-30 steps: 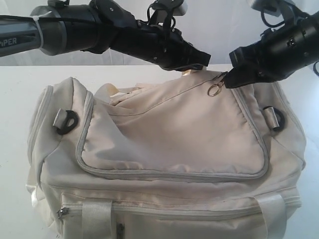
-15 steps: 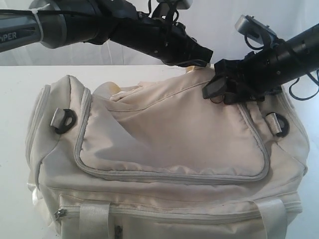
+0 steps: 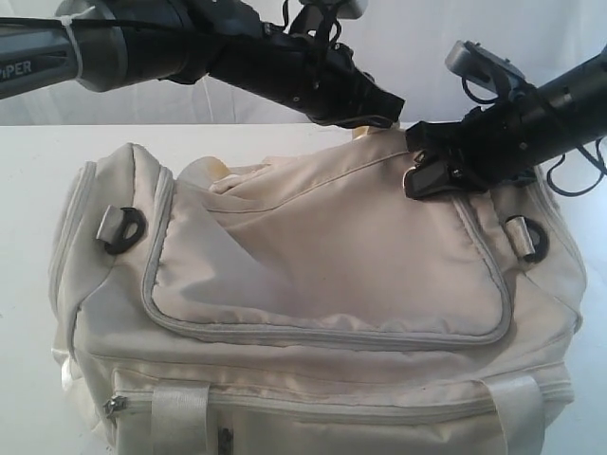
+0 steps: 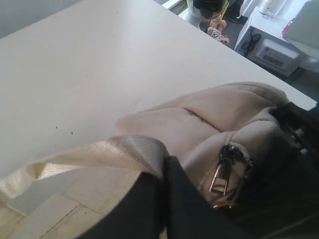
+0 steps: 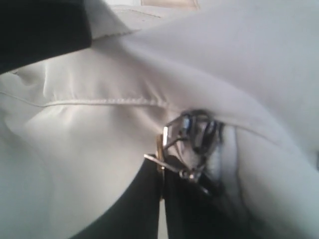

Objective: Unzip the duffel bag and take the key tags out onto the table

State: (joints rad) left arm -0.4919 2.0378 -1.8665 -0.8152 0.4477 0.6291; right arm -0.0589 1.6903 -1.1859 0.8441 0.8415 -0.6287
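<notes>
The cream-white duffel bag [image 3: 322,275] fills the table [image 3: 38,161] in the exterior view, its top flap zipped along a grey zipper [image 3: 313,334]. My left gripper [image 3: 384,109] is at the bag's far top edge, shut on a white webbing strap [image 4: 94,154]. My right gripper [image 3: 417,180] is at the flap's far right corner, shut on the zipper pull ring [image 5: 162,149] beside the metal slider [image 5: 197,132]. A second zipper pull [image 4: 224,172] hangs near the left fingers. The key tags are out of view.
Black D-rings sit at the bag's left end [image 3: 123,227] and right end [image 3: 531,237]. A lower front pocket zipper [image 3: 119,406] runs near the front. Bare tabletop [image 4: 99,59] lies behind the bag; boxes and clutter [image 4: 269,50] stand beyond the table edge.
My right gripper dropped onto the flap's far right corner and closed on the ring. The bag's top fabric has shifted and slackened. The left arm barely moved.
</notes>
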